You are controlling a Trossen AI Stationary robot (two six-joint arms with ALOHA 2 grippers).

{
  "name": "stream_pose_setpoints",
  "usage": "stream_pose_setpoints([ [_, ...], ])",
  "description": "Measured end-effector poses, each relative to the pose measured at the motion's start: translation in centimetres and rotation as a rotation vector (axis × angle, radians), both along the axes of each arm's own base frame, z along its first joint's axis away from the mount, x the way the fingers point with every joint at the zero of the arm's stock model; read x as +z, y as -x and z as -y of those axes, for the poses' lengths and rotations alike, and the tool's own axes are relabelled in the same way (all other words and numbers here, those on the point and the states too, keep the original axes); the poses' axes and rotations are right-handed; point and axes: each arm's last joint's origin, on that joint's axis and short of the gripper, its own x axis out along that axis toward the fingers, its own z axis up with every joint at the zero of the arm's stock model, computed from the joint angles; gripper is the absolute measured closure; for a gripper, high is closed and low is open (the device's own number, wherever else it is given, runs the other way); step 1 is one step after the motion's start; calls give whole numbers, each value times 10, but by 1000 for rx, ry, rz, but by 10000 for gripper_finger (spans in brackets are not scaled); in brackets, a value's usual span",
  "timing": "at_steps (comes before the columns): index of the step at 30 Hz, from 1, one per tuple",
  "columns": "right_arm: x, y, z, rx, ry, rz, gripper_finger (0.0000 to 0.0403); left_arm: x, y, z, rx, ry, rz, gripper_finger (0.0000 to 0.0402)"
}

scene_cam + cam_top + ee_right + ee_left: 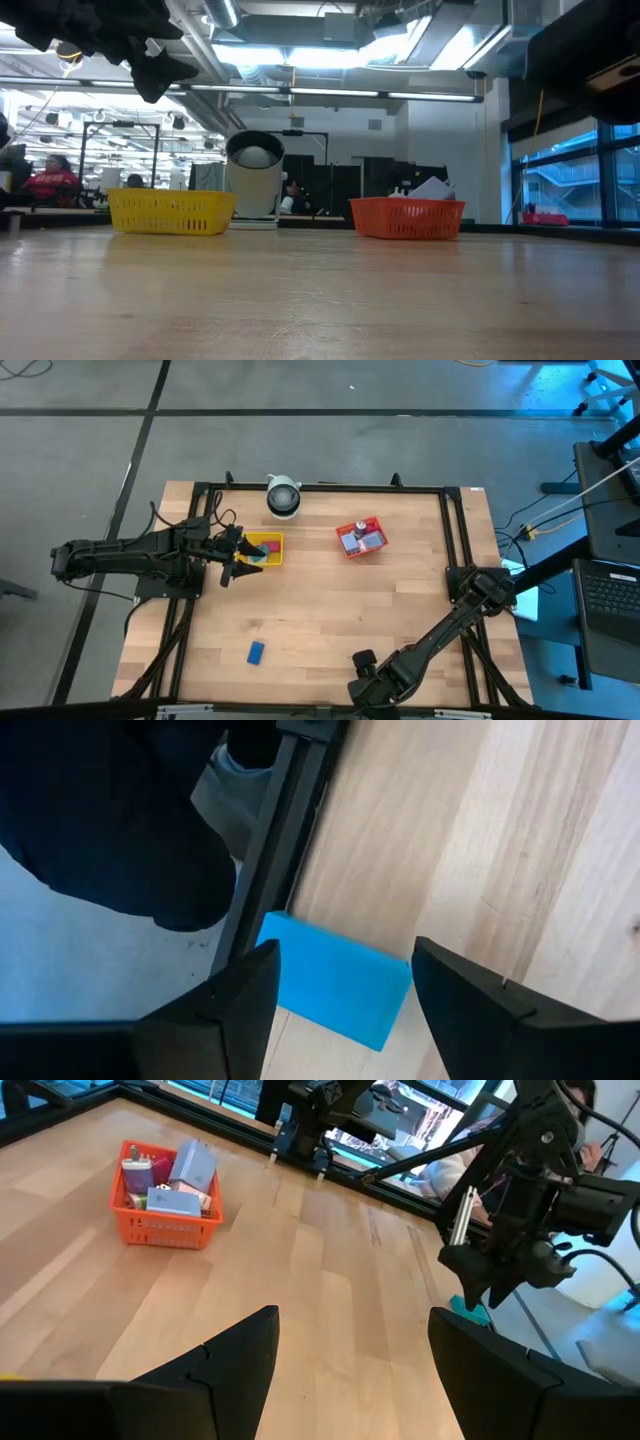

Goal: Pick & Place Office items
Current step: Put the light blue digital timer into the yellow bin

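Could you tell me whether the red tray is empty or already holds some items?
It holds items: the red tray has several pieces inside, whitish, red and green among them.

Open-plan lab or office: exposed ceiling ducts [300, 75], strip lights, a seated person [50, 182], laptop [610, 600].

The middle of my table [330, 610] is bare wood, so I can sweep across it freely. Along the far side stand the yellow tray [268, 548], a white canister [283, 497] and the filled red tray [361, 538]. A blue block [255, 651] lies alone near the front edge.
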Motion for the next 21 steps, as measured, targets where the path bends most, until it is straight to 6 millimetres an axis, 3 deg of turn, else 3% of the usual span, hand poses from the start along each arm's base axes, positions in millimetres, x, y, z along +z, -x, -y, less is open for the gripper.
stream_pose_setpoints([
  [21, -32, 7, 25, -21, 64, -40, 175, 1, -1, 12, -72, 5, 6, 148],
])
